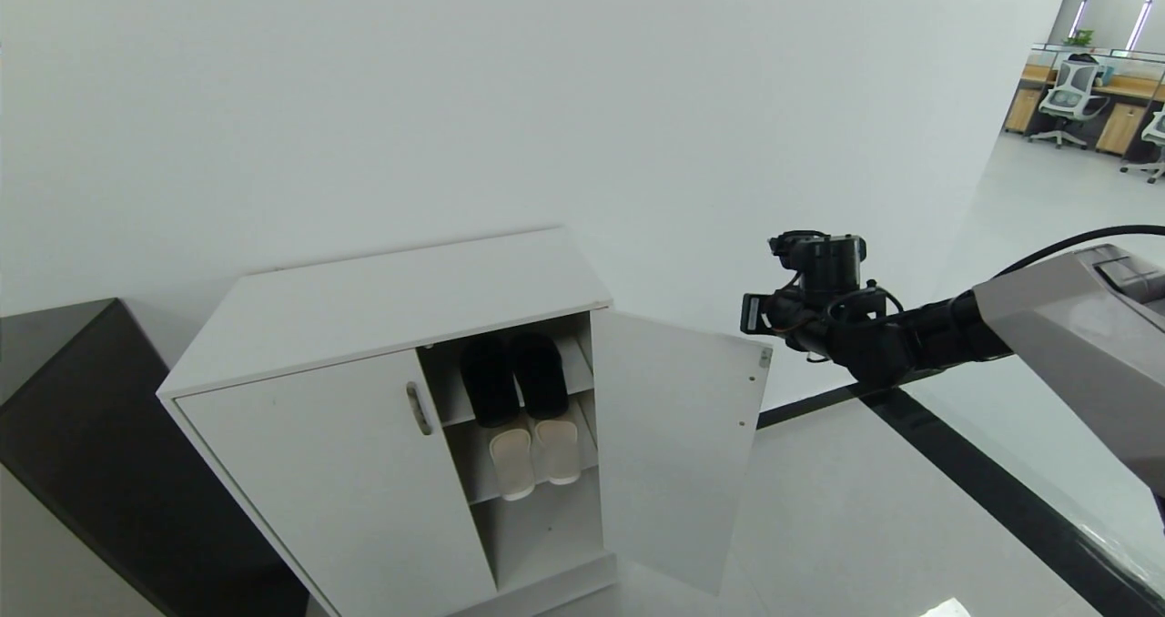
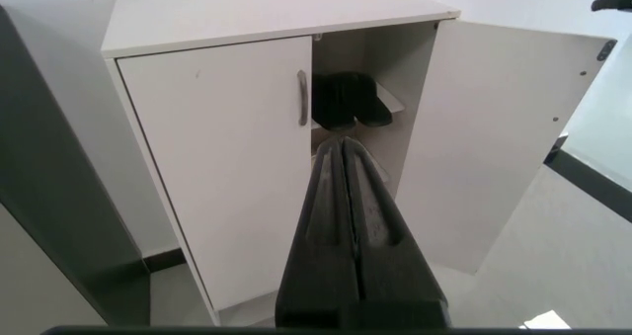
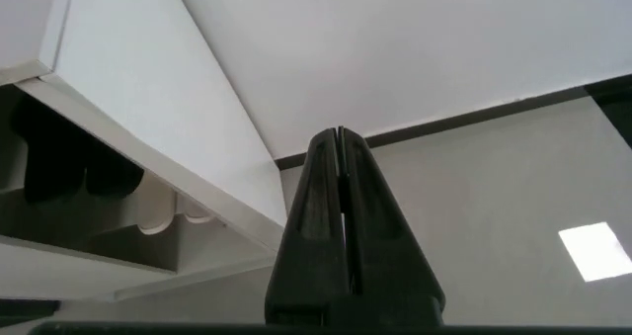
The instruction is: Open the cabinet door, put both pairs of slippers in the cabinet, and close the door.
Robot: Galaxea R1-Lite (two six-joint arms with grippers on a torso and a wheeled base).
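The white cabinet (image 1: 400,289) stands against the wall with its left door (image 1: 337,480) closed and its right door (image 1: 678,444) swung open. Inside, a black pair of slippers (image 1: 514,379) lies on the upper shelf and a white pair (image 1: 535,453) on the shelf below. My right gripper (image 1: 752,315) hangs in the air just right of the open door's outer edge (image 3: 197,137), shut and empty (image 3: 339,137). My left gripper (image 2: 341,149) is shut and empty in front of the cabinet, pointing at the opening below the black slippers (image 2: 348,100).
A dark unit (image 1: 82,444) stands left of the cabinet. A metal handle (image 1: 419,408) sits on the closed door. A black stripe (image 1: 983,480) crosses the grey floor on the right. Office chairs (image 1: 1072,98) are far off at the back right.
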